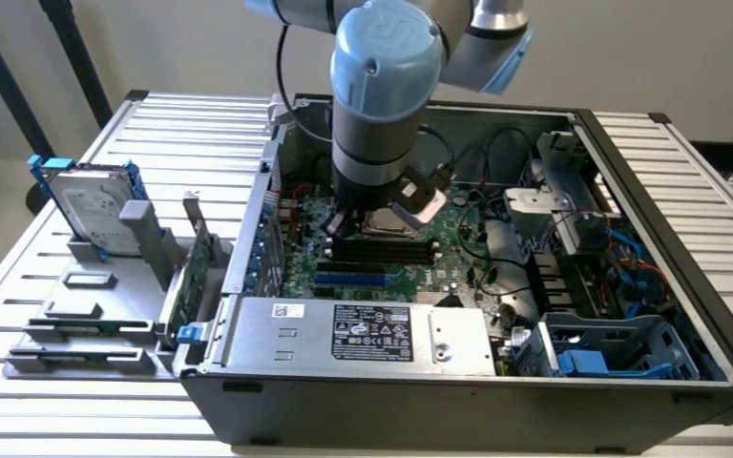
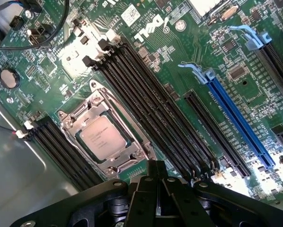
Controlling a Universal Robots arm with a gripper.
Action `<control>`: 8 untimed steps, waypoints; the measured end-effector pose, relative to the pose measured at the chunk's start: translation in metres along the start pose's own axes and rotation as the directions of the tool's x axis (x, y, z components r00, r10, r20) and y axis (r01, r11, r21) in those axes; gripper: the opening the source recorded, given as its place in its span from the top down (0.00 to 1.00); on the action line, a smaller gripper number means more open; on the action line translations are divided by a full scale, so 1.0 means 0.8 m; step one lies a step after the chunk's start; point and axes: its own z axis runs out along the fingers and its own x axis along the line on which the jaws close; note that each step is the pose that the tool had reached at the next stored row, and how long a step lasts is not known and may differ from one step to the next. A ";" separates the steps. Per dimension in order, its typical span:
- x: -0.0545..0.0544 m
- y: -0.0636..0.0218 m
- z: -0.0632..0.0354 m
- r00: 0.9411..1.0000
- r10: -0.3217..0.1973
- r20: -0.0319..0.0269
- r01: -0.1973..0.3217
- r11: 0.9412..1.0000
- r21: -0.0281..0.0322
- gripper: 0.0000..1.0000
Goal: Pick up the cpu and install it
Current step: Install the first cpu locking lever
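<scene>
1. You had the cpu (image 2: 102, 137) lying flat in the motherboard's socket (image 2: 106, 135), its dull silver top facing up inside the metal socket frame. Judged from that, the pick-up and the carry were done.

2. Your pincer (image 2: 156, 171) was closed, its black fingers pressed together with nothing between them. It hung just beside the socket, on the side away from the coin cell battery (image 2: 8, 78), and it was not touching the cpu.

3. In the exterior view, the arm (image 1: 386, 86) reached down into the open computer case (image 1: 469, 401), with its wrist low over the motherboard (image 1: 380, 258) near the socket.

4. The black memory slots (image 2: 151, 109) ran alongside the socket on two sides, and they looked unfilled. The blue expansion slot (image 2: 236, 118) lay farther from the socket, beyond the longer bank of slots.

5. The socket frame sat around the chip's edges. I could not tell from these views whether its retaining lever was latched, so you should treat the locking of the socket as the part possibly left.

6. On the surface (image 1: 35, 286) outside the case, well away from the socket, the hard drive (image 1: 87, 205) with blue brackets stood upright in the grey fixture (image 1: 87, 324). It played no part in this step.
</scene>
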 end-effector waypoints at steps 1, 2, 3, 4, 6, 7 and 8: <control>0.000 0.000 0.001 1.000 0.000 0.000 0.000 1.000 0.000 0.89; 0.000 -0.001 0.003 1.000 0.001 0.000 -0.001 1.000 -0.001 0.89; 0.000 -0.001 0.004 1.000 0.001 0.001 -0.001 1.000 -0.001 0.89; 0.000 -0.001 0.006 1.000 0.001 0.001 -0.001 1.000 -0.001 0.89; 0.000 -0.002 0.008 1.000 0.002 0.002 -0.002 1.000 -0.002 0.89; 0.000 -0.002 0.008 1.000 0.002 0.003 -0.002 1.000 -0.003 0.89; 0.000 -0.002 0.009 1.000 0.002 0.003 -0.002 1.000 -0.004 0.89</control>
